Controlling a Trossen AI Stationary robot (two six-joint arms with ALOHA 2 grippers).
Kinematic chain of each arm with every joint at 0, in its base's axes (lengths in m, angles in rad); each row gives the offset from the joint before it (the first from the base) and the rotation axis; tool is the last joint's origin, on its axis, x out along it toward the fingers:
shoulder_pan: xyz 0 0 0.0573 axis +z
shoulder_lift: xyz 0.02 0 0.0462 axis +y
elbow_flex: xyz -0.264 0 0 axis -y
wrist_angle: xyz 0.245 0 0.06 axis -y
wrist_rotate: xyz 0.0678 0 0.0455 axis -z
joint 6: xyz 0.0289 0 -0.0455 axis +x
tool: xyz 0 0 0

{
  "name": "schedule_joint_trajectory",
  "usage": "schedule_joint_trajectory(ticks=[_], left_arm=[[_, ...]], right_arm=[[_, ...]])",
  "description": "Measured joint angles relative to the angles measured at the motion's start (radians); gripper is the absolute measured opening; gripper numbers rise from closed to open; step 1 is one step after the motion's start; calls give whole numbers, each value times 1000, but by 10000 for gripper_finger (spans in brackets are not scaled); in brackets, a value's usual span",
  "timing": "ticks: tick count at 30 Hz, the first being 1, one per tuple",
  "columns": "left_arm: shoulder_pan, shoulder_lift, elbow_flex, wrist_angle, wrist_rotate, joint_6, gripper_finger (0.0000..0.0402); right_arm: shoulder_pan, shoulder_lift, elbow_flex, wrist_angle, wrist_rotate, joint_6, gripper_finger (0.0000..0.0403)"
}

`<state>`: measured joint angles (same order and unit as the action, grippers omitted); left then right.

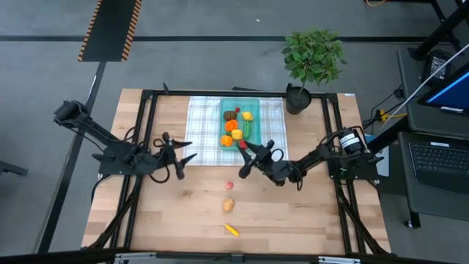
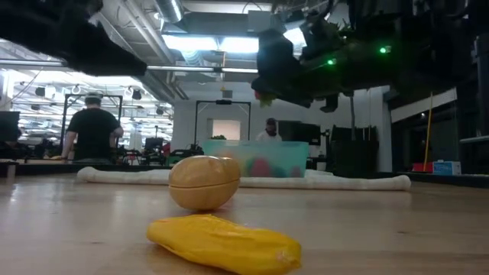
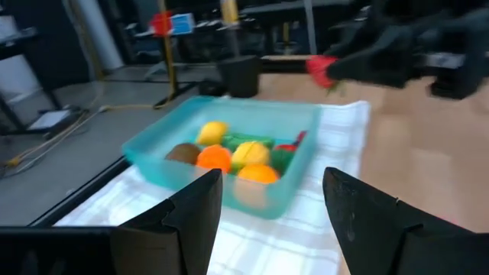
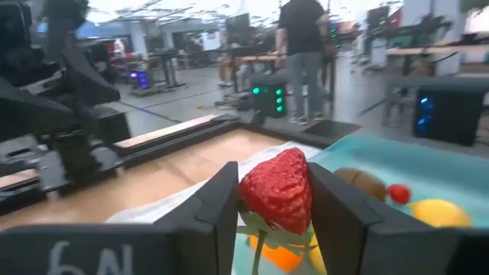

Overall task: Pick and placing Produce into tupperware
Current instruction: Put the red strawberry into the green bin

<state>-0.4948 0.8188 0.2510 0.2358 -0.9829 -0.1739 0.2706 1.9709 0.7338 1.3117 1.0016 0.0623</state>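
Over the near edge of the tupperware (image 1: 239, 125), the right gripper (image 1: 245, 150) hangs with its jaws closed partway on a red strawberry (image 4: 280, 191), the fruit pinched between both fingers and its green stalk trailing below; from above the berry is only a red speck, half hidden by the fingers. The container sits on a checked cloth (image 1: 201, 128), and its contents blur together: an orange (image 3: 215, 157), a lemon (image 3: 213, 132), a brown kiwi (image 3: 182, 153), the rest hard to sort. The left gripper (image 1: 183, 152) hovers beside the cloth's left edge, jaws wide apart and holding nothing. On the bare wood nearer the front lie a small red piece (image 1: 229, 185), a tan potato (image 1: 229, 205) and a yellow piece (image 1: 231, 230), well apart from the container
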Motion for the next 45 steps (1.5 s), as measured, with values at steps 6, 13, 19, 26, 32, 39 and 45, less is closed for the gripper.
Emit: schedule_joint_trajectory(ticks=[6,13,19,26,32,39,45], left_arm=[[80,0,-73,89,58,0,220],[161,0,-114,140,217,24,220],[231,0,-115,152,337,80,220],[306,0,-115,169,427,117,220],[329,0,-115,168,429,118,220],[331,0,-115,162,429,132,220],[331,0,-115,161,429,133,220]], right_arm=[[-41,0,21,-26,0,8,134],[-113,0,21,-113,-63,134,134],[-196,0,21,-176,-166,225,134],[-262,-3,21,-174,-255,225,134],[-300,-3,22,-179,-346,245,134],[-324,-21,24,-204,-384,191,134],[-363,-134,97,-490,-399,158,134]])
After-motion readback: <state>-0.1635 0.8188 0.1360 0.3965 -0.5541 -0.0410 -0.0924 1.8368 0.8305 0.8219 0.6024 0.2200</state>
